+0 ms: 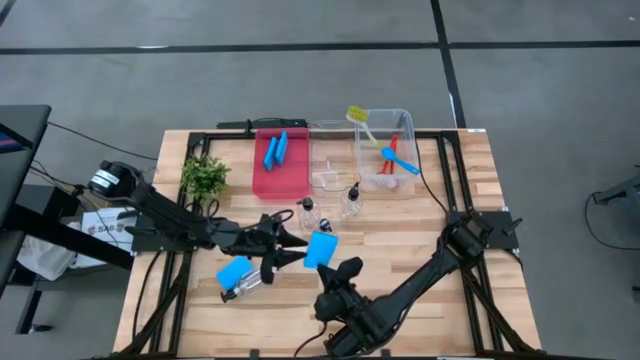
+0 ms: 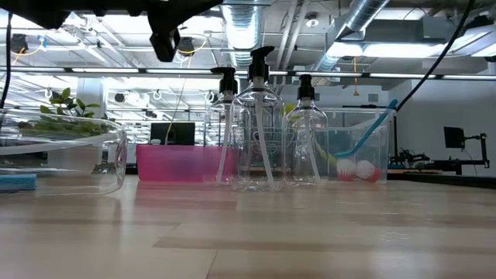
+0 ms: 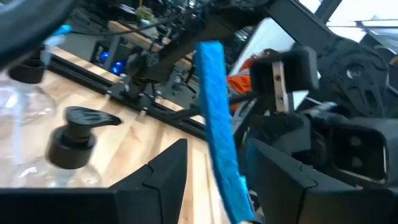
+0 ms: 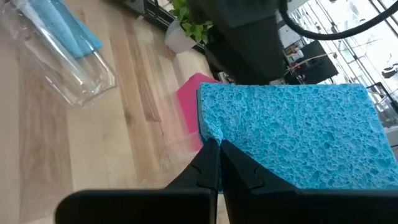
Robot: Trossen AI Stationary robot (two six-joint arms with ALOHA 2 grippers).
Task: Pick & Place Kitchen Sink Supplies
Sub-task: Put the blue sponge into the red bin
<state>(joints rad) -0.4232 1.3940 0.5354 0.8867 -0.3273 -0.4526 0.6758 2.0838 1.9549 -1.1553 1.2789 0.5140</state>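
1. Right gripper (image 1: 335, 268) sits mid-table in the high view, pinching the blue sponge (image 1: 320, 248) up off the wood. The left gripper (image 1: 292, 250) is just beside the sponge's other edge. Looks like a handover to me, so keep both arms slow.
2. Low view: only the pump bottles (image 2: 256, 124) stand out, and the sponge isn't visible. Whatever moves next should stay high enough to clear those pump tops.
3. Left wrist view: the sponge (image 3: 217, 143) stands edge-on between the left fingers (image 3: 165, 171), which are spread and not pressing it. I'd centre it deeper before squeezing.
4. Right wrist view: the right gripper (image 4: 217, 155) is clamped on just a corner of the sponge (image 4: 298, 137), with the red tray (image 4: 189, 102) beyond. That's a thin hold, so don't let go until the left has a firm grip
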